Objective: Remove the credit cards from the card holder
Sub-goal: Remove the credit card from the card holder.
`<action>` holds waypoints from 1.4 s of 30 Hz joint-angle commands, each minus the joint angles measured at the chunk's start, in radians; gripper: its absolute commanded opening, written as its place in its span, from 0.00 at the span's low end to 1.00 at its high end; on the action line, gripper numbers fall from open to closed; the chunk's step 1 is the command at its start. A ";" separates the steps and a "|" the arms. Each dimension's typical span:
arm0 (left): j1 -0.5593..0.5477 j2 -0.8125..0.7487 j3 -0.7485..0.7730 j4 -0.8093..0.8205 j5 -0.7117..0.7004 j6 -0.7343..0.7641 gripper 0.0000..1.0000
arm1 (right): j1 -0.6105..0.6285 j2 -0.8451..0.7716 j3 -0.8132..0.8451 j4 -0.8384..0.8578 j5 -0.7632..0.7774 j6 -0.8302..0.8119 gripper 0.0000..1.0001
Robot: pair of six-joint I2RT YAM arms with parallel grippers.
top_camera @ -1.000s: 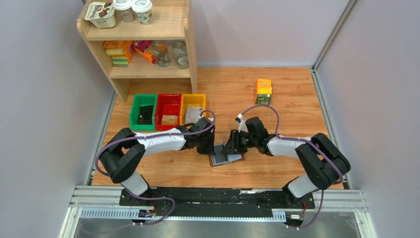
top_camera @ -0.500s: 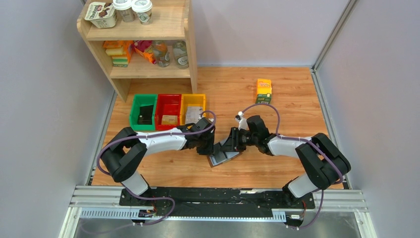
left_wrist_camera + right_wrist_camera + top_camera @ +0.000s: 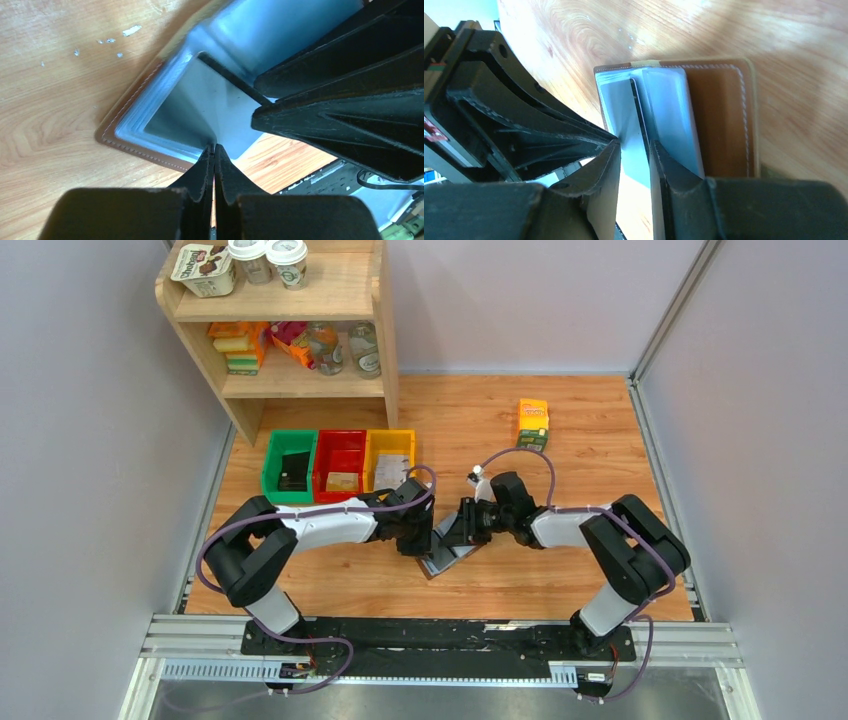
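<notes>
The card holder (image 3: 447, 558) lies open on the wooden table between my two grippers, brown leather outside, pale grey-blue sleeves inside. My left gripper (image 3: 424, 540) is shut, its tips (image 3: 214, 148) pinching a lifted sleeve above the brown stitched cover (image 3: 131, 146). My right gripper (image 3: 457, 536) reaches in from the right. Its jaws (image 3: 634, 150) stand narrowly apart around the end of a sleeve. The dark thin edge of a credit card (image 3: 639, 116) runs between the sleeves and against the right finger. It also shows in the left wrist view (image 3: 231, 81). The brown cover (image 3: 719, 120) lies flat.
Green (image 3: 290, 466), red (image 3: 341, 462) and yellow (image 3: 390, 454) bins stand in a row behind the left arm. A wooden shelf (image 3: 300, 380) with jars and cups is at the back left. An orange-green carton (image 3: 532, 424) stands at the back right. Grey walls close both sides.
My right gripper has moved left into the holder's sleeves, close against my left gripper. The holder has shifted slightly left. My left gripper has stayed put.
</notes>
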 commanded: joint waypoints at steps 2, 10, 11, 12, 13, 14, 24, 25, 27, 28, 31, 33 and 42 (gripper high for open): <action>-0.001 0.026 -0.005 0.012 -0.049 0.038 0.02 | 0.057 0.024 0.056 0.015 -0.083 -0.010 0.26; -0.003 -0.109 -0.014 -0.068 -0.144 0.020 0.19 | 0.055 -0.061 0.032 -0.093 0.084 -0.020 0.27; -0.001 -0.117 -0.020 -0.076 -0.144 0.012 0.20 | 0.057 -0.074 0.030 -0.108 0.095 -0.024 0.28; -0.003 -0.126 -0.028 -0.077 -0.175 0.009 0.21 | 0.055 -0.083 0.032 -0.120 0.099 -0.027 0.28; -0.003 -0.126 -0.028 -0.077 -0.181 0.004 0.21 | 0.055 -0.087 0.033 -0.132 0.104 -0.027 0.29; -0.003 -0.117 -0.029 -0.077 -0.181 0.003 0.22 | 0.055 -0.089 0.034 -0.142 0.106 -0.029 0.29; -0.001 -0.086 0.001 -0.113 -0.219 0.012 0.21 | 0.058 -0.103 0.030 -0.148 0.130 -0.015 0.32; -0.001 -0.090 0.001 -0.114 -0.226 0.010 0.21 | 0.058 -0.104 0.035 -0.148 0.133 -0.017 0.32; -0.001 -0.094 0.001 -0.119 -0.235 0.012 0.21 | 0.065 -0.098 0.049 -0.152 0.139 -0.023 0.32; -0.001 -0.089 0.003 -0.117 -0.233 0.015 0.20 | 0.068 -0.097 0.055 -0.156 0.139 -0.026 0.32; 0.001 -0.062 0.018 -0.111 -0.220 0.023 0.20 | 0.075 -0.089 0.069 -0.157 0.147 -0.027 0.33; -0.001 -0.046 0.026 -0.107 -0.212 0.024 0.19 | 0.078 -0.086 0.073 -0.157 0.153 -0.027 0.33; 0.001 -0.012 0.026 -0.099 -0.200 0.030 0.15 | 0.083 -0.043 0.095 -0.166 0.167 -0.035 0.33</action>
